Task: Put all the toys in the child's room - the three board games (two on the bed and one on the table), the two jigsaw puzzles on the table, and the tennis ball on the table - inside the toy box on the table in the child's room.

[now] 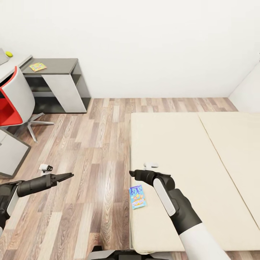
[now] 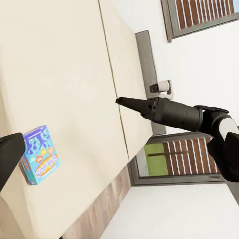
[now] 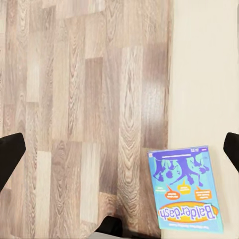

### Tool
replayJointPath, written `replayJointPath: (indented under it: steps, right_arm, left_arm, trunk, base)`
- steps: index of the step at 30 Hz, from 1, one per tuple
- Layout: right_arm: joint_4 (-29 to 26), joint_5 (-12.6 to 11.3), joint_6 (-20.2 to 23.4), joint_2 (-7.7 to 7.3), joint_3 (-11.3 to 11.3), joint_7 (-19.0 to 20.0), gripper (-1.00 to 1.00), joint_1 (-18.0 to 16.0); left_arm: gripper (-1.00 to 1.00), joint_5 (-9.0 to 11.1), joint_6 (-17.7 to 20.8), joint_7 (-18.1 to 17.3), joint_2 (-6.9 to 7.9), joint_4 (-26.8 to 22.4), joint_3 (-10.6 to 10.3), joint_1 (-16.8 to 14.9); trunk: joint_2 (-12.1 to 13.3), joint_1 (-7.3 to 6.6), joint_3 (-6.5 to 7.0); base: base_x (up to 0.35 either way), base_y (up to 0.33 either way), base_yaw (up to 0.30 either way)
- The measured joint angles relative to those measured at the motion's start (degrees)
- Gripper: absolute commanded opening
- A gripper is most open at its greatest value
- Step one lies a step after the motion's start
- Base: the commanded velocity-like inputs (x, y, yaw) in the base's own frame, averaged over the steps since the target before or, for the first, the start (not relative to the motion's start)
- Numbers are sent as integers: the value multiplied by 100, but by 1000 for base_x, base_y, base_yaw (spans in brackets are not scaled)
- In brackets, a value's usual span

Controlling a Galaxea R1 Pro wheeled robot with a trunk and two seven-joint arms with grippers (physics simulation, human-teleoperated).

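Observation:
A blue board game [image 1: 137, 196] with cartoon print lies flat on the beige bed [image 1: 187, 151], close to the mattress's left edge. My right gripper [image 1: 131, 173] hovers open just above and beyond the game. In the right wrist view its fingers [image 3: 11, 152] stand wide apart, with the board game [image 3: 185, 189] low between them. My left gripper [image 1: 69, 176] hangs open over the wood floor, left of the bed, holding nothing. The left wrist view shows the board game [image 2: 40, 155] and the right gripper [image 2: 120, 101]. Far left, the table [image 1: 61, 65] carries a jigsaw puzzle [image 1: 38, 66] and the tennis ball [image 1: 9, 54].
A red-and-white swivel chair [image 1: 12, 101] stands in front of the table. Wood-plank floor [image 1: 90, 144] lies between table and bed. A white cabinet corner [image 1: 11, 155] juts in at the left. White walls close the room behind; a window [image 2: 174, 159] appears past the bed.

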Motion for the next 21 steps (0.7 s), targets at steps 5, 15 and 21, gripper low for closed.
replayJointPath:
  steps: [5, 15, 21]
  right_arm:
    - [21, -3, -51, 0, 3, 1, 100, 0]
    - [64, -2, -73, 5, 5, 1, 100, 0]
    - [66, -2, -74, 4, -2, 0, 100, 0]
  left_arm:
    - [100, 0, -2, 0, 0, 0, 0, 0]
    - [100, 0, -6, 0, 0, 0, 0, 0]
    - [100, 0, -2, 0, -1, 0, 0, 0]
  trunk:
    - [0, 0, 47]
    - [0, 0, 142]
    - [0, 0, 198]
  base:
    - [0, 0, 0]
    - [0, 0, 0]
    - [0, 0, 0]
